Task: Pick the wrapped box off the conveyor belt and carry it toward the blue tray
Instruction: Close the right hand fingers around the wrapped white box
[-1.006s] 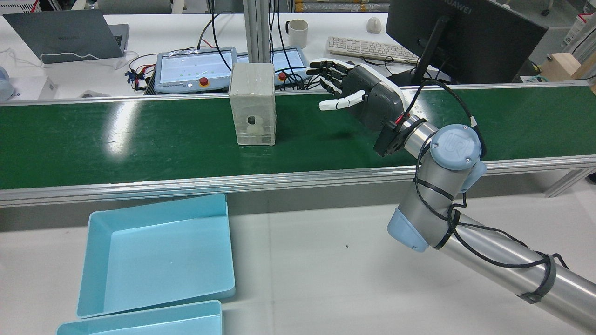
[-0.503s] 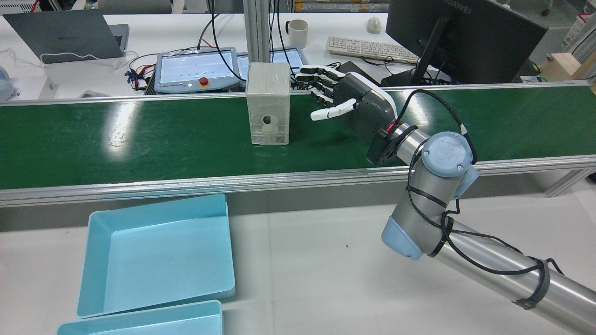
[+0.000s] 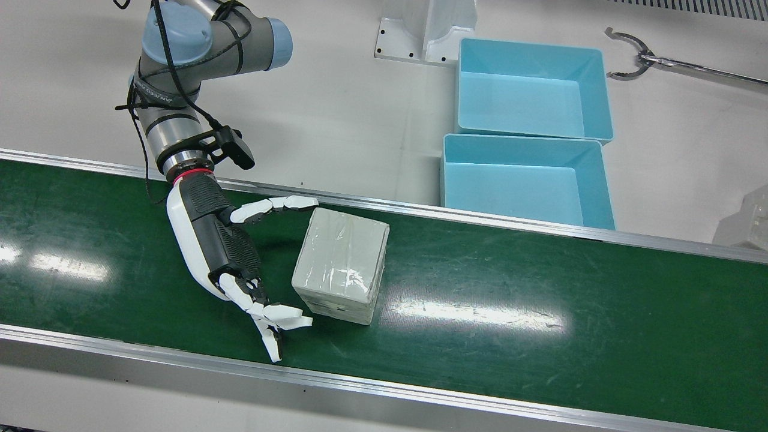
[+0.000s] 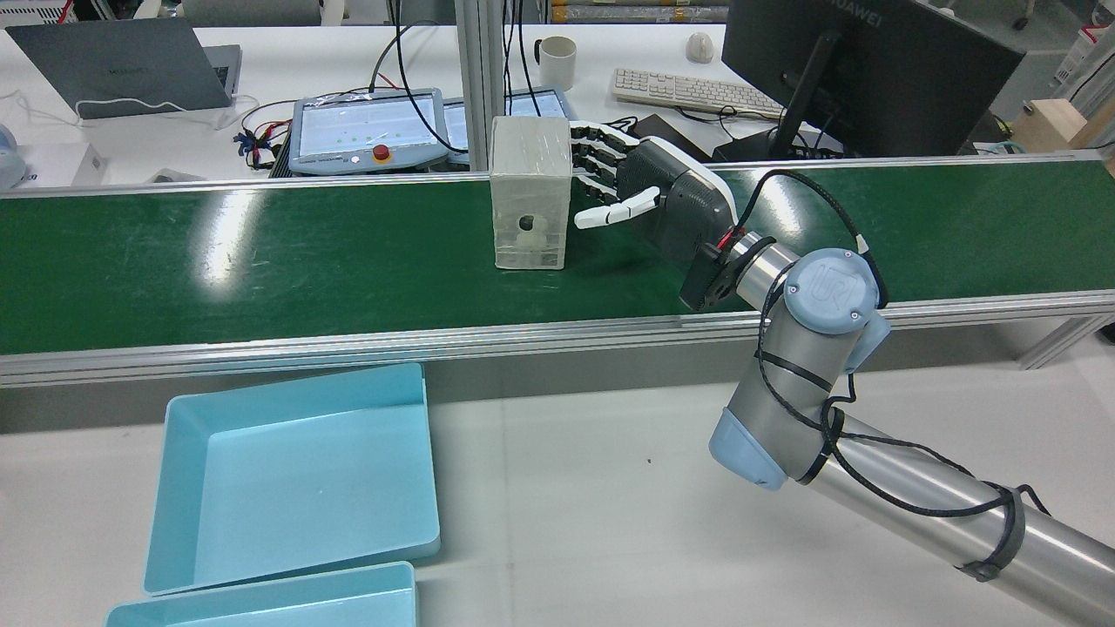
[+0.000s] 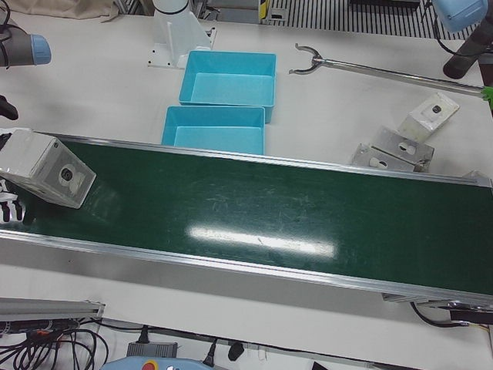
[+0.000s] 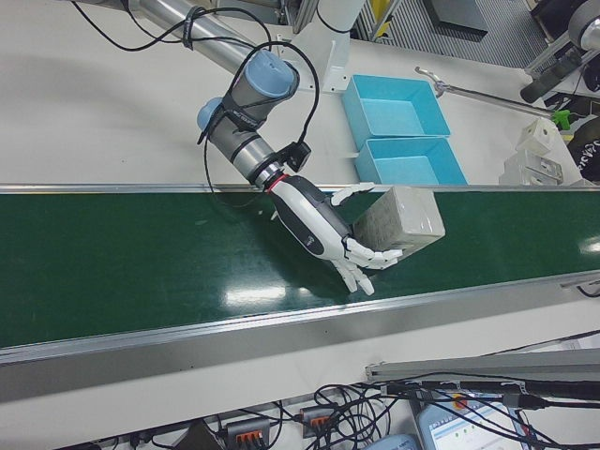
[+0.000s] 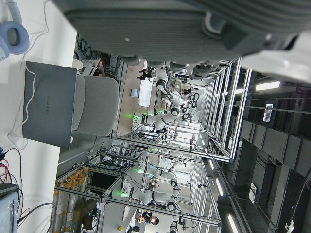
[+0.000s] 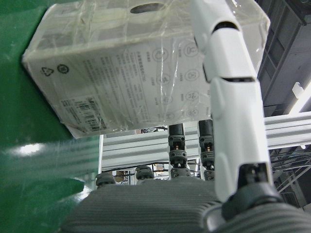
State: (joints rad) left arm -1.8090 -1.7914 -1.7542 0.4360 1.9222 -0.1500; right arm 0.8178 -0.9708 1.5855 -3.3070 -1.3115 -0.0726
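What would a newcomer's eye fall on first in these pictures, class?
Most striking is the pale grey plastic-wrapped box standing on the long green conveyor belt, with the white-and-black right hand open beside it, fingers spread on either side of it. Next come the two light blue plastic trays on the white table beyond the belt, both empty.

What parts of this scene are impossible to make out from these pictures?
- Whether the right hand touches the wrapped box: front view, tiny gap.
- Box's far side: rear view, its own body hides it.
- Second blue tray: rear view, cut by the bottom edge.
- Left hand as a whole: its own view shows only the palm and fingers.
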